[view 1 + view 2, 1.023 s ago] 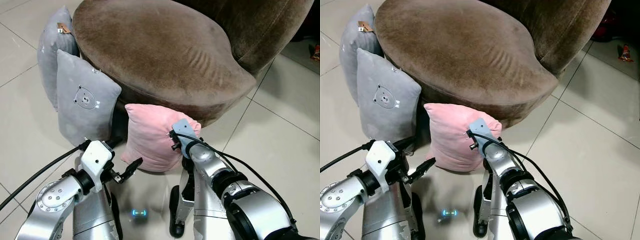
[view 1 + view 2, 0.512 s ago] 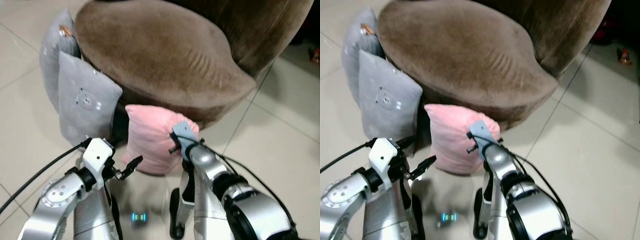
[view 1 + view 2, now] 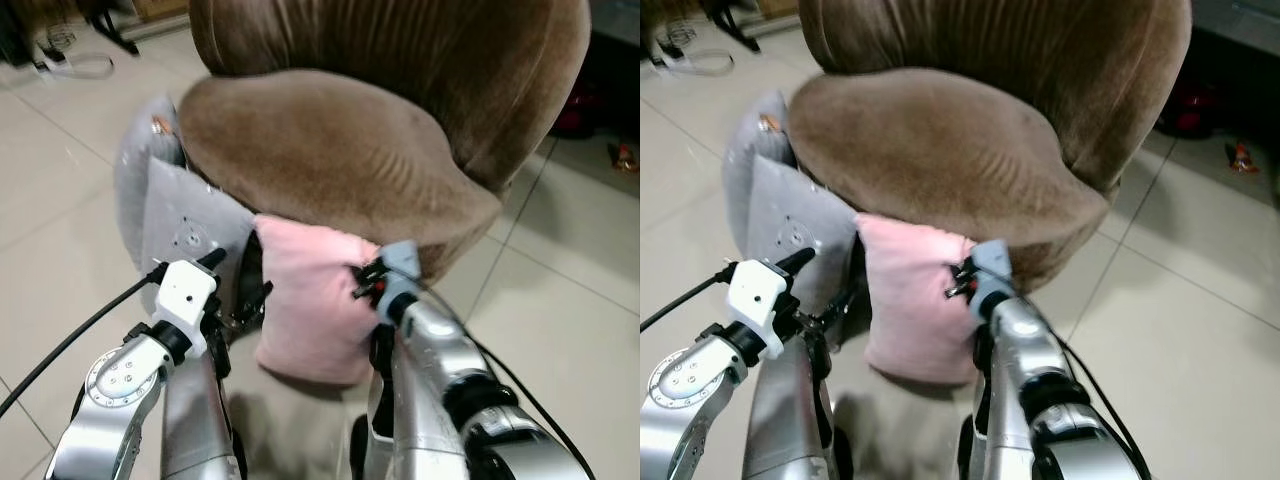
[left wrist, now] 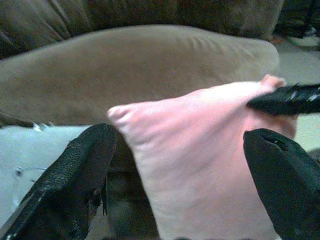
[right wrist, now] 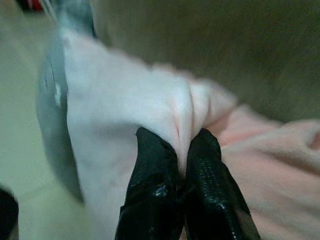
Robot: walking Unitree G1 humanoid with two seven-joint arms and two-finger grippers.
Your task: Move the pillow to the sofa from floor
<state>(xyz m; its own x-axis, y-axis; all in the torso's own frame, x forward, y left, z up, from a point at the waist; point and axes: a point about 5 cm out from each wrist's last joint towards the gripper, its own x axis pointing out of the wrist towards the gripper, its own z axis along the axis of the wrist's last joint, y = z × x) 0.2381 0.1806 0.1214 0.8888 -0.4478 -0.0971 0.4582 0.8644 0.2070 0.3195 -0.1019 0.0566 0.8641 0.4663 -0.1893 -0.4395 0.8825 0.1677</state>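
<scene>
Gripping the pink pillow by its upper corner, the right gripper sits at the pillow's right edge in the left eye view, just in front of the brown sofa. The pillow hangs upright against the front of the sofa seat, its top edge near seat level. The left gripper is at the pillow's left edge, between the pillow and a grey pillow that leans on the sofa's left side. A second grey pillow stands behind the first. The tiled floor surrounds the sofa.

Right eye view: same arrangement. The right gripper meets the pink pillow at its upper right corner. The left arm's white wrist housing sits in front of the grey pillow. This view is slightly blurred.

Left wrist view: the left gripper has its two black fingers spread wide apart, one in front of the grey pillow, the other near the pink pillow; whether they touch the fabric cannot be determined. The sofa seat lies behind the pillow. A black finger of the right gripper reaches the pillow's far corner.

Right wrist view: the right gripper has its fingertips pressed together on a bunched fold of the pink pillow, with fabric gathered between them. The brown sofa fills the background.
</scene>
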